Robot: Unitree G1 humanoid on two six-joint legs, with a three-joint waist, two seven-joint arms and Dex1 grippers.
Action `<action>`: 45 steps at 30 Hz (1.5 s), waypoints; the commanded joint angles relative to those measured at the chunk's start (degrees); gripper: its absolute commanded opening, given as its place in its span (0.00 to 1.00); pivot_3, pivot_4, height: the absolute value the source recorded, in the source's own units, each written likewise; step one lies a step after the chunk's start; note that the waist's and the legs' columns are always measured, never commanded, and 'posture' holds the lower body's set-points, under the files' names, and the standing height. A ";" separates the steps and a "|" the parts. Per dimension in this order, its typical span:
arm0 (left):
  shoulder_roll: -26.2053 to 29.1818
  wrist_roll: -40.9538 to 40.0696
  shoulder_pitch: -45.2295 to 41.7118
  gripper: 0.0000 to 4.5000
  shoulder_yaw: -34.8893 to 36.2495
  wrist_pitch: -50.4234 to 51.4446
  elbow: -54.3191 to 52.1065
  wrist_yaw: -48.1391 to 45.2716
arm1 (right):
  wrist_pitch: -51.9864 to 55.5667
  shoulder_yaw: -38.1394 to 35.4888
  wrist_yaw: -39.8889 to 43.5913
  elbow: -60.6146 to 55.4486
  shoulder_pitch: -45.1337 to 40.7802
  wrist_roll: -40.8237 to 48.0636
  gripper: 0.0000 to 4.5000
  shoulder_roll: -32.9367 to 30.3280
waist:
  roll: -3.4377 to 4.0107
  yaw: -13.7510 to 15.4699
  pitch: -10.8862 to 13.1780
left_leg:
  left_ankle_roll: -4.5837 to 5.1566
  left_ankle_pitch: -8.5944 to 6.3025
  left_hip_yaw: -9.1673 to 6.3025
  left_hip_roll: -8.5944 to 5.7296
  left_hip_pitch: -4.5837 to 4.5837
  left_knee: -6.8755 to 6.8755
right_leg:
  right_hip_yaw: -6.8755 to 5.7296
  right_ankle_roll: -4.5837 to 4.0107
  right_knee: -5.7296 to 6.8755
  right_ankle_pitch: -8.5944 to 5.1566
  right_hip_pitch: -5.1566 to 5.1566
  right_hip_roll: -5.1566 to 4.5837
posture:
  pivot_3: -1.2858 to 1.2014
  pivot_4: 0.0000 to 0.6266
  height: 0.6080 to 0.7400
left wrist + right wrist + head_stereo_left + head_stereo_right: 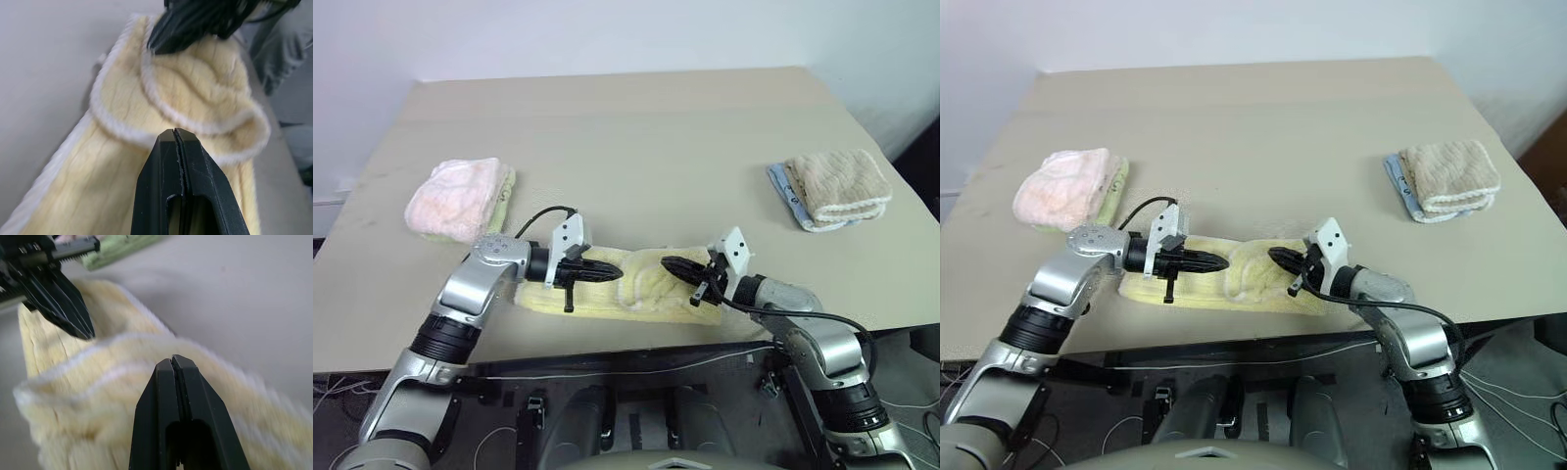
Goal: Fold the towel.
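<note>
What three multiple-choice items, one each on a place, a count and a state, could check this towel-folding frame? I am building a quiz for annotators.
1. Where does the pale yellow towel lie?
A. at the table's near edge
B. at the far edge
C. on the pink towel

2. How many towel piles lie on the table in all?
A. two
B. three
C. five

3. How do the left gripper and right gripper stand?
A. both wide open
B. one open
C. both shut

Key: 1 A, it lies beside the front edge; 2 B, with the pink towel and beige towel; 3 C, wrist views show fingers pressed together.
</note>
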 commanded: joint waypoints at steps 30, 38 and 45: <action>8.53 -10.25 8.01 0.99 30.07 20.50 -18.50 30.16 | 6.23 -1.99 14.33 -0.73 -10.22 9.15 0.99 -9.88 | -0.10 -0.13 0.08 | -0.02 0.01 -0.01 -0.01 -0.17 0.05 | -0.02 0.10 0.03 0.06 -0.06 0.00 | 0.52 0.24 1.00; 6.79 -35.39 19.48 0.99 55.05 55.68 -27.68 36.04 | 2.02 2.76 19.04 5.88 -15.29 5.10 0.99 -8.52 | -0.15 0.01 0.10 | -0.02 0.00 -0.04 -0.02 -0.16 0.02 | -0.06 0.15 0.02 0.08 -0.19 0.02 | 0.52 0.24 1.00; -4.41 -48.58 24.96 0.99 67.92 69.25 -29.09 53.57 | -1.61 5.30 20.58 9.87 -16.68 1.91 0.99 -6.43 | -0.22 0.01 0.10 | -0.04 0.00 -0.10 -0.03 0.16 0.04 | -0.12 0.16 0.05 0.09 0.09 0.02 | 0.52 0.24 1.00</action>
